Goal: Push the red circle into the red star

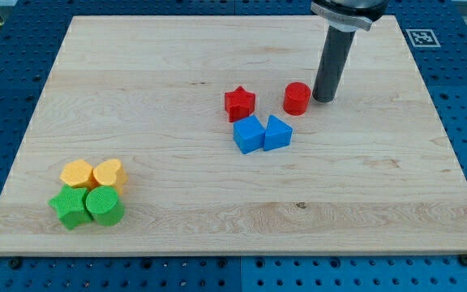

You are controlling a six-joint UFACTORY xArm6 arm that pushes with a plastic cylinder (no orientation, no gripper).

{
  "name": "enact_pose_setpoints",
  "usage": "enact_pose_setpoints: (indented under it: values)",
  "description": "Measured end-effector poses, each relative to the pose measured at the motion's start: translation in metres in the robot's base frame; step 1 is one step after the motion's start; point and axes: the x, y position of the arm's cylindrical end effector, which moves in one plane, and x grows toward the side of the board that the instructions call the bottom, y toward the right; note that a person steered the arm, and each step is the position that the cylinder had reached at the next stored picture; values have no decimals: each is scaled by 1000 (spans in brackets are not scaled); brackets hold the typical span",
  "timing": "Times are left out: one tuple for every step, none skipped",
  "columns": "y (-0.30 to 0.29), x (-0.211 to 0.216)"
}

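The red circle (297,98) stands on the wooden board (160,97), right of centre. The red star (239,103) lies to its left, with a gap of about one block width between them. My tip (324,98) rests on the board just to the right of the red circle, very close to its right side; I cannot tell whether it touches. The dark rod rises from it toward the view's top.
A blue cube (248,135) and a blue triangular block (277,132) sit together just below the red star and red circle. At the lower left, a yellow block (77,173), a yellow heart (109,173), a green star-like block (70,208) and a green cylinder (104,206) are clustered.
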Motion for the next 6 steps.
enact_pose_setpoints:
  values:
    - [-14,0]
    - [-20,0]
    - [-32,0]
    - [-36,-5]
    - [-43,-9]
    - [-50,-9]
